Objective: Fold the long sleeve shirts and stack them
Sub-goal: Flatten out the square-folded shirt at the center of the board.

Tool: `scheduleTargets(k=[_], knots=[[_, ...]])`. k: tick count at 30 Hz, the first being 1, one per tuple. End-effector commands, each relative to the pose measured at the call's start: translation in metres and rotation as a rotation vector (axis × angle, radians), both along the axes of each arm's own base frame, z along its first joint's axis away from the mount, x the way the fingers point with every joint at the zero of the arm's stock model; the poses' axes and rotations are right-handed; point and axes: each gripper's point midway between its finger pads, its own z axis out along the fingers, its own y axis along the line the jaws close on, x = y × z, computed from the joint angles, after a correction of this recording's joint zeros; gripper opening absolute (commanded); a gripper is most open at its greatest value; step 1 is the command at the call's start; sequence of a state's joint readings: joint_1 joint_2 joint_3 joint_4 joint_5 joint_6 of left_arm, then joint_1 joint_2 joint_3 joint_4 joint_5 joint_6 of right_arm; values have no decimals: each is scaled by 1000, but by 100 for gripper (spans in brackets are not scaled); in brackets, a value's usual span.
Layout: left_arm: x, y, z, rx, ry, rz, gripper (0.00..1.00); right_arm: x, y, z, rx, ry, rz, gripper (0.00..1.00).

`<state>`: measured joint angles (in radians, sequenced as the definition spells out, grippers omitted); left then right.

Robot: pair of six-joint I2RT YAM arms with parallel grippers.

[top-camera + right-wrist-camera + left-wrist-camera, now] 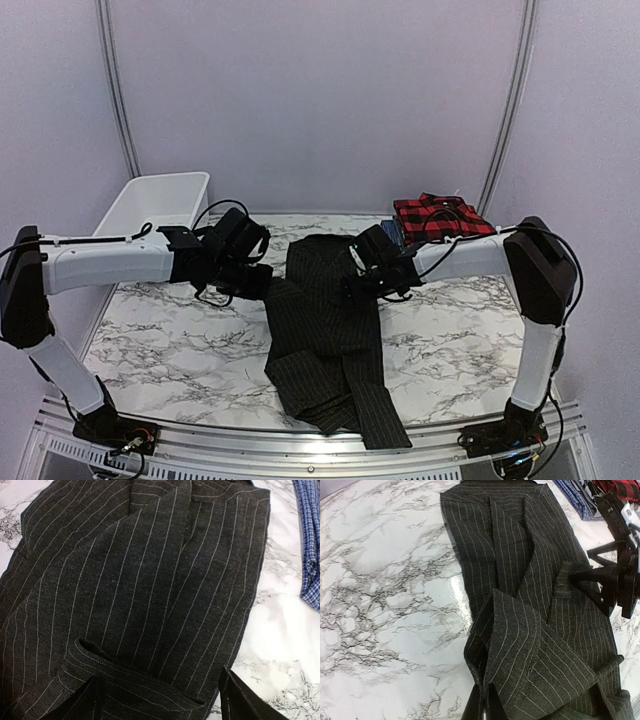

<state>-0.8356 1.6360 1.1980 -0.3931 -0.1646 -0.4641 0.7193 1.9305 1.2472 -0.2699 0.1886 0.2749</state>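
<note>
The black pinstriped shirt (325, 330) lies lengthwise down the middle of the marble table, partly folded, its lower end over the front edge. My left gripper (262, 282) is shut on a raised fold of its left edge; the two fingers pinch the cloth in the left wrist view (485, 702). My right gripper (358, 280) is open over the shirt's right side, jaws wide on either side of a folded strip of the cloth (160, 695). A red-and-black plaid shirt (437, 217) lies folded at the back right on a blue checked one (392, 232).
A white plastic bin (160, 200) stands at the back left. Bare marble table (170, 340) lies left of the shirt. The blue checked shirt (307, 540) is just right of the pinstriped one. The right gripper (615, 587) shows in the left wrist view.
</note>
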Motion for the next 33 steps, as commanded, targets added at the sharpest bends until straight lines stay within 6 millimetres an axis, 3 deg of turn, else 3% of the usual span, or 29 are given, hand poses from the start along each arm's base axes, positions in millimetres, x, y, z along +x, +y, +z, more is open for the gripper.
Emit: scheduleTargets(k=[1,8,10,14,16,27,33], knots=[[6,32,24,41,-74,96,0,5,15,0,60,-8,27,71],[11,51,50,33,-137,154,0,2,15,-5,83,2,26,52],[11,54,54,32,-143,162,0,1,15,-4,85,1,26,41],[11,57,58,32,-150,165,0,0,14,0,86,-1,24,9],[10,55,58,26,-144,153,0,0,12,4,83,-6,19,0],[-8,29,23,19,-16,-25,0,4,-7,73,87,-135,-37,0],[-19,24,7,15,25,-74,0,0,-25,95,65,-173,-85,0]])
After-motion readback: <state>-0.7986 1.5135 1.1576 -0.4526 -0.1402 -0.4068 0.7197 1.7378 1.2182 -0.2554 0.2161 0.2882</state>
